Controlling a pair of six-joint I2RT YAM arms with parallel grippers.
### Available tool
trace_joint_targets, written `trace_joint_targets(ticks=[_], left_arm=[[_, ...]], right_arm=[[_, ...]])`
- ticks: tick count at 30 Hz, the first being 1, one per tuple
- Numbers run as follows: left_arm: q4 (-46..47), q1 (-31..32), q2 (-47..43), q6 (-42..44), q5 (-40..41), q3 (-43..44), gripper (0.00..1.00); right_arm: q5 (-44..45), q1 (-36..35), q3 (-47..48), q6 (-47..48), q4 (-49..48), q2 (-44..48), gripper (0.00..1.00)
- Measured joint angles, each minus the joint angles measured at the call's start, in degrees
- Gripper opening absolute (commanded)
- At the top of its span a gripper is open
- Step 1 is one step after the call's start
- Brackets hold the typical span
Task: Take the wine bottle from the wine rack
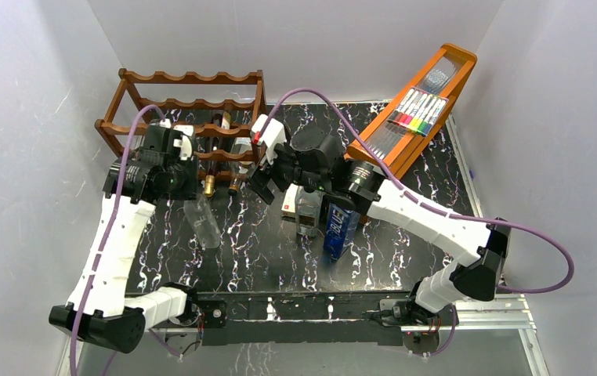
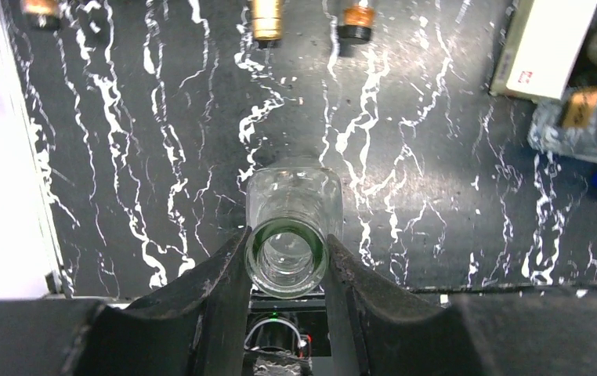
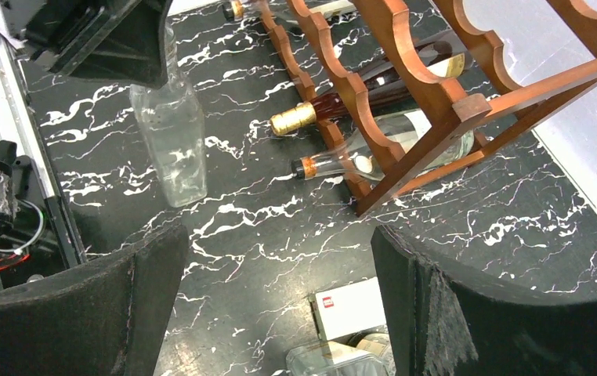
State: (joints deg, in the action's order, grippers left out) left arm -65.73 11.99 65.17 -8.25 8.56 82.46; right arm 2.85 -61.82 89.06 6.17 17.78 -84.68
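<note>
Slippage risk from smooth glass: grips clear wine bottle (image 1: 204,222) by neck with left end effector (image 2: 286,258), off wine rack (image 1: 189,78), tilted over surface (image 1: 264,251); right end effector (image 3: 276,258) spread wide, empty.

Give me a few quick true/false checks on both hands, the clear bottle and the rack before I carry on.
1. The left hand is shut on the neck of the clear bottle. True.
2. The right hand is gripping a bottle. False: it is open, with nothing between its fingers.
3. The wine rack holds no bottles. False: a gold-capped bottle and a copper-capped bottle lie in its bottom tier.
4. The clear bottle is out of the rack, in front of it over the table. True.
</note>
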Motion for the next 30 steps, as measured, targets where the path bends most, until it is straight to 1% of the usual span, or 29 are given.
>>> trace_joint_targets(ticks=[6, 13, 18, 21, 26, 30], left_arm=[[0.7, 6.0, -0.6, 3.5, -2.4, 0.4, 0.00], [5.4, 8.9, 0.5, 5.9, -6.4, -0.6, 0.00], [7.3, 9.7, 4.3, 6.7, -9.4, 0.4, 0.00], [7.9, 10.9, 7.0, 6.8, -9.8, 1.5, 0.00], [8.5, 15.9, 10.9, 6.5, -8.8, 3.7, 0.00], [8.9, 19.8, 13.8, 5.9, -7.2, 5.9, 0.00]], right_arm=[[0.0, 0.0, 0.0, -0.3, -1.0, -0.7, 0.98], [0.2, 0.0, -2.8, -1.1, -4.6, 1.5, 0.98], [1.8, 0.0, -6.8, -1.0, -6.1, 7.0, 0.98], [3.2, 0.0, -8.4, -0.6, -7.1, 10.9, 0.98], [6.1, 0.0, -11.2, 0.4, -9.1, 17.6, 0.98], [8.0, 0.1, -13.6, 1.0, -10.1, 21.3, 0.98]])
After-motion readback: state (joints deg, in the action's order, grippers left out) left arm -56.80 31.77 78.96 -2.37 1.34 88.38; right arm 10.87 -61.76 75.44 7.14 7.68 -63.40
